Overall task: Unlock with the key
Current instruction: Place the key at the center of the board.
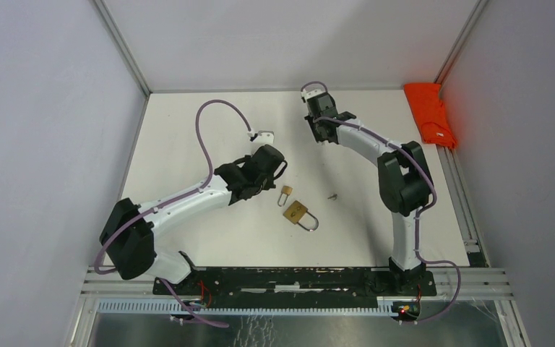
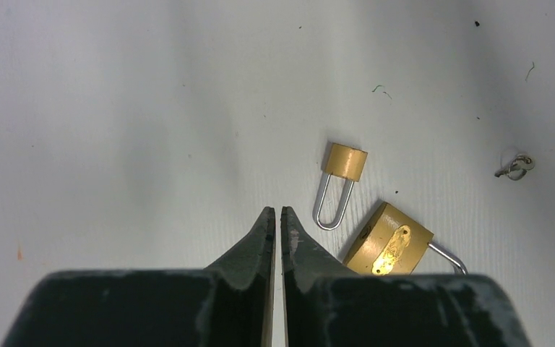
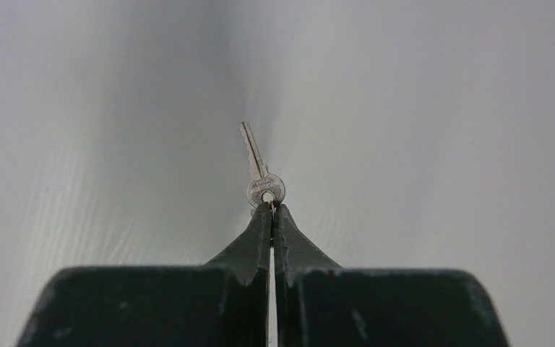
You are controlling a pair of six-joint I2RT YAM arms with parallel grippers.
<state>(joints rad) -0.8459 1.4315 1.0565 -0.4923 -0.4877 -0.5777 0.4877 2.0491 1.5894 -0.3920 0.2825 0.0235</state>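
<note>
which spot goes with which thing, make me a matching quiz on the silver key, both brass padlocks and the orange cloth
1 silver metal key
2 small brass padlock
3 larger brass padlock
4 crumpled orange cloth

a far right, at the table edge
b on table, closer to its near edge
c pinched in the right gripper
d on table, just beyond the other lock

Pairs: 1-c, 2-d, 3-b, 4-a

Crumpled orange cloth [image 1: 431, 113] at far right edge of white table [image 1: 188, 144], against the aluminium rail [image 1: 460, 202] on that side. Grey walls [image 1: 43, 108] left, right and back. Table surface carries dark specks [image 2: 477, 24] and a thin green thread [image 2: 381, 90].
</note>
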